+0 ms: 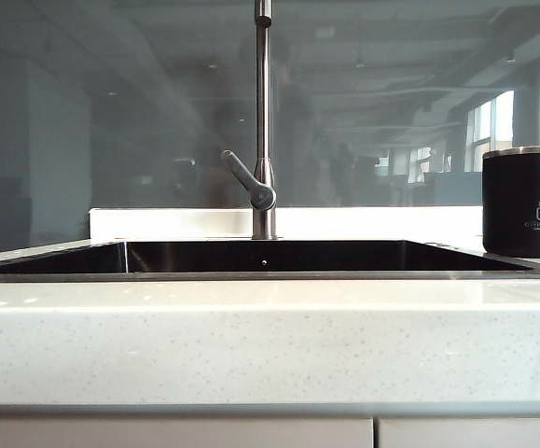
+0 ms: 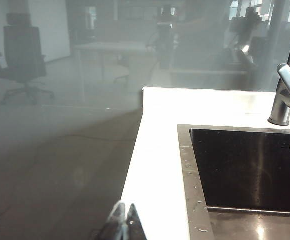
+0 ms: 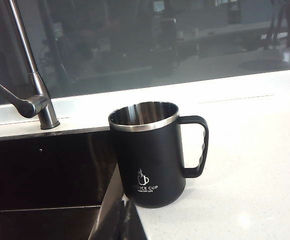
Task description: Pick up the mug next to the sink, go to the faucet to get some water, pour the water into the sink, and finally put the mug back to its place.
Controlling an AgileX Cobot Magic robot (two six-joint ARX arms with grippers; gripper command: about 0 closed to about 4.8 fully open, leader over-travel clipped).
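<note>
The black mug (image 1: 525, 201) with a silver rim stands upright on the pale countertop to the right of the sink (image 1: 270, 271). In the right wrist view the mug (image 3: 152, 155) sits by the sink's corner, handle turned away from the basin. My right gripper (image 3: 124, 206) is shut and empty, its tips short of the mug. The steel faucet (image 1: 263, 121) rises behind the sink's middle, lever angled left. My left gripper (image 2: 123, 209) is nearly shut and empty over the counter's left end, beside the sink (image 2: 245, 170). Neither gripper shows in the exterior view.
A glass wall (image 1: 111, 112) runs behind the counter, with an office room reflected in it. The faucet (image 2: 287, 90) stands at the basin's far edge in the left wrist view. The counter's front edge (image 1: 270, 345) sits above cabinet doors.
</note>
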